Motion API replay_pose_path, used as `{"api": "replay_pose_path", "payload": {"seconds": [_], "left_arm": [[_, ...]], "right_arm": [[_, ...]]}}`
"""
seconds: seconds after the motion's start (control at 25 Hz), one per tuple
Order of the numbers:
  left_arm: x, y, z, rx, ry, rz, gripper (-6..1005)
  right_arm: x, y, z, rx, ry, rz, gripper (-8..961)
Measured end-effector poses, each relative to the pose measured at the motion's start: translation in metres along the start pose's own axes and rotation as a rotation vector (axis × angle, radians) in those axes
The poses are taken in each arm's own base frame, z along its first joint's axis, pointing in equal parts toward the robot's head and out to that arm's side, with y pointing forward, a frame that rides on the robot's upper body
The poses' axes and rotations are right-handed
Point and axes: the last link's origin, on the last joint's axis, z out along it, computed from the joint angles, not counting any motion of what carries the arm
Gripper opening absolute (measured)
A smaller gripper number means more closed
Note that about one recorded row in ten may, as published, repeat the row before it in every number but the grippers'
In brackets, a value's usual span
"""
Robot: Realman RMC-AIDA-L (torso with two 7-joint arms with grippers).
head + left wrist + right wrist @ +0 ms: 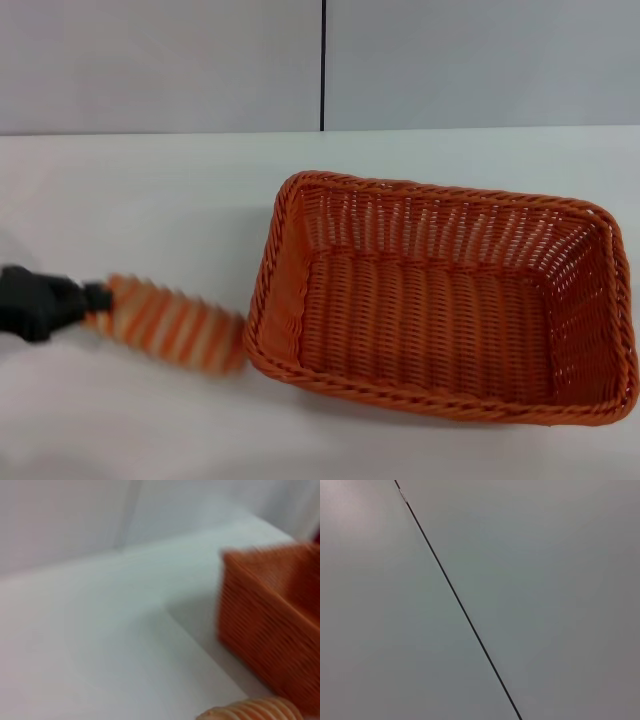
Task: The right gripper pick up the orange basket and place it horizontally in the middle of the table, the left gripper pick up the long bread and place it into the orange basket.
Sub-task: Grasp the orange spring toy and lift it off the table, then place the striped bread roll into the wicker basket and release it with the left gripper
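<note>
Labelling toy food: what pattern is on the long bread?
Orange and cream stripes on the long bread, clearest in the head view.

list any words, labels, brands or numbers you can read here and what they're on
None: no view shows any readable text.
The orange basket has plain weave, no tag.
The long bread, held by the left gripper, has only stripes.
The table and the wall bear no print.

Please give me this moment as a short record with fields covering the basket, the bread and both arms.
orange basket: on the white table, lying flat, empty
long bread: held beside the basket's left short wall, outside it
left pincer: shut on the bread's outer end, left of the basket
right pincer: not in view
bread in basket: not yet
</note>
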Motion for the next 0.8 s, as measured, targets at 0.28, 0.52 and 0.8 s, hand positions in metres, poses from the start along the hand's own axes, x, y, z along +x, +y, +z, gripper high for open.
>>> {"api": "replay_pose_path", "payload": {"seconds": [0.28,0.52,0.8], "left_arm": [[0.007,-0.026,-0.033,0.222,0.237,-0.072,103],[0.015,-0.031,-0.059,0.331,0.508,-0.098,97],[0.037,-0.001,-0.034,0.098,0.640,-0.053,89]], "right_arm": [[0.001,0.001,0.001,-0.004,0.000,0.002,555],[0.002,0.002,0.000,-0.003,0.002,0.007,554],[0.006,0.003,0.000,-0.003,0.007,0.022,553]]}}
